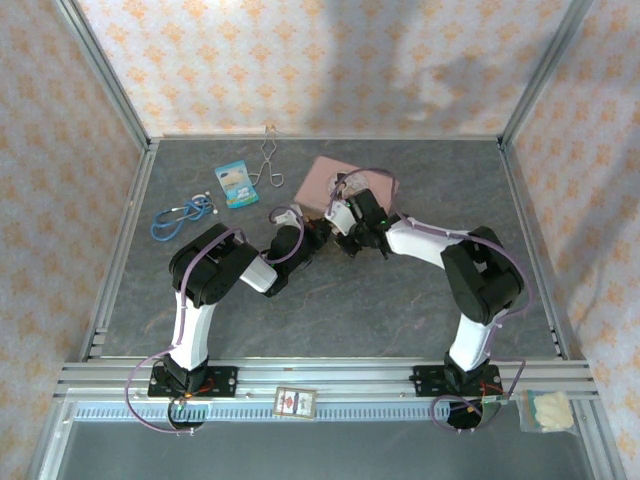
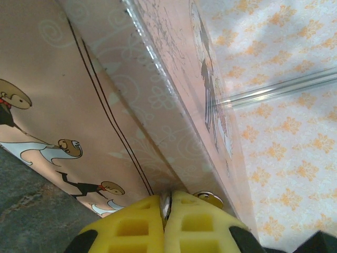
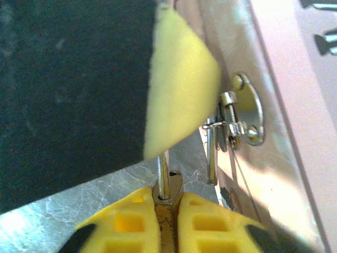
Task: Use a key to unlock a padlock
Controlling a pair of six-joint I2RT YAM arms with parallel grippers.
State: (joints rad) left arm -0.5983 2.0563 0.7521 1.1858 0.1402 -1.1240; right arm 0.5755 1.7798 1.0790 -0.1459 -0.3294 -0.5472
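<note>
The padlock (image 3: pixel 171 184) is being clenched in the right tool (image 3: pixel 168 211); its shackle (image 2: pixel 166 202) is being gripped in the left tool (image 2: pixel 166 213).

Grey marbled table (image 1: pixel 350 310), pink tin (image 1: pixel 322 180), teal packet (image 1: pixel 236 184), wire tongs (image 1: pixel 269 160), blue stethoscope (image 1: pixel 183 217).

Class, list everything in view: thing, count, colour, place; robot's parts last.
Rectangular pink metal tin: one, pink, table's far centre.
Tiny brass padlock: one, gold, in right claw.
Tiny silvery padlock shackle: one, silver, in left claw.
Bent silver wire tongs: one, silver, far edge.
Flat teal packet: one, teal, left of tin.
Looped blue tubing: one, blue, far left.
Small printed card: one, pale, near rail.
Clear plastic bag: one, clear, near-right corner.
Left claw: one, yellow, shut on shackle.
Right claw: one, yellow, shut on padlock.
</note>
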